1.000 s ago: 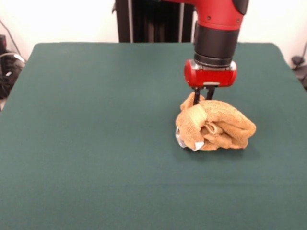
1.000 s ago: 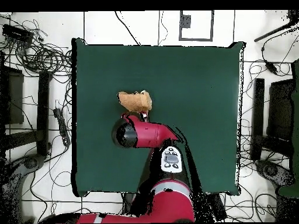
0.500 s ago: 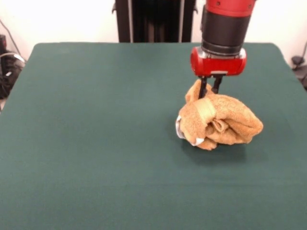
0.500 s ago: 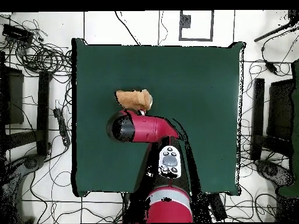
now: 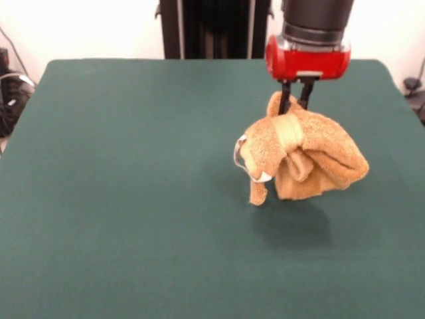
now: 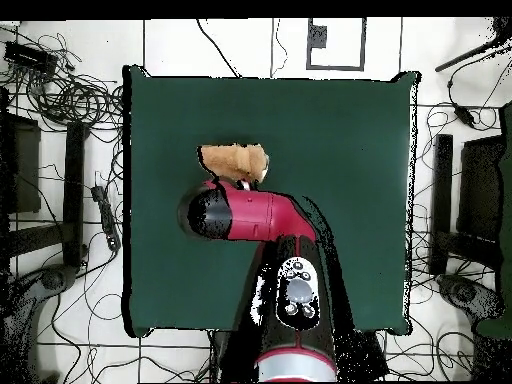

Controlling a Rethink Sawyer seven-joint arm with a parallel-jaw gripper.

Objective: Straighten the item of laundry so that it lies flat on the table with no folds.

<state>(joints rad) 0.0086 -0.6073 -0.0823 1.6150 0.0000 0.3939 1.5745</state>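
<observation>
The item of laundry [image 5: 312,159] is an orange-tan towel, bunched into a lump and hanging clear of the table [image 5: 133,166], with its shadow on the green cloth below. A woven band and a small white tag show on its left side. My gripper [image 5: 295,106] is shut on the top of the bundle, its two dark fingers pinching a peak of cloth. In the overhead view the towel [image 6: 235,160] pokes out beyond the red arm, which hides the gripper.
Green cloth covers the whole table [image 6: 330,130]. Cables and stands lie on the floor round the table in the overhead view. A black column stands behind the table's far edge in the front view.
The gripper has risen with the towel in it. The bundle left the table and now hangs, with a corner drooping down on its left.
</observation>
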